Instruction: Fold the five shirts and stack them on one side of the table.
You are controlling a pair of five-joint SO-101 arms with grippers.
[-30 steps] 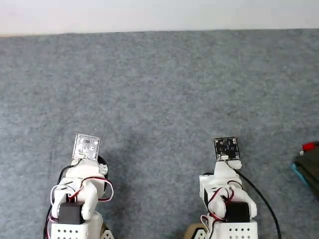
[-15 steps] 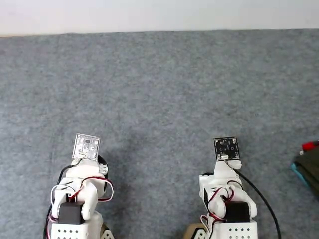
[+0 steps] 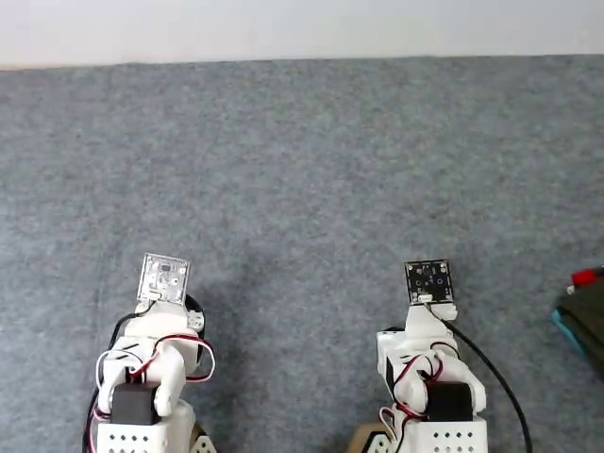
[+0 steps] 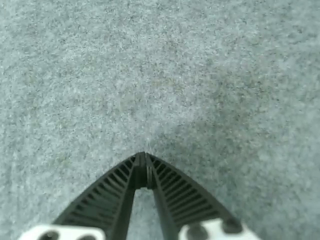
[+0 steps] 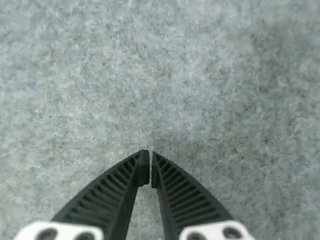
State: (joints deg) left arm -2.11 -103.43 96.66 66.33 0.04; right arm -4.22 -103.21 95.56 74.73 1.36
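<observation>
The left end effector (image 4: 145,165) and right end effector (image 5: 150,160) are seen pinched closed, empty, above the grey surface (image 3: 302,160). A dark bundle (image 3: 585,323), possibly shirts, lies at the right edge, nearer the arm (image 3: 429,377) on that side.

In the high view, the arm on the left of the picture (image 3: 151,382) has a white plastic shell, a black motor block (image 3: 132,404), looped red and white wires (image 3: 200,363) and a pale square circuit board (image 3: 164,278) at its tip. The other arm (image 3: 429,377) is white too, with similar red and white wires, a black square board (image 3: 428,280) and a black cable (image 3: 500,382) trailing from it. The left gripper (image 4: 145,159) has two black, ribbed, triangular fingers (image 4: 107,192) set in white mounts (image 4: 210,231) with what look like dark screw holes. The right gripper (image 5: 150,156) looks the same.
</observation>
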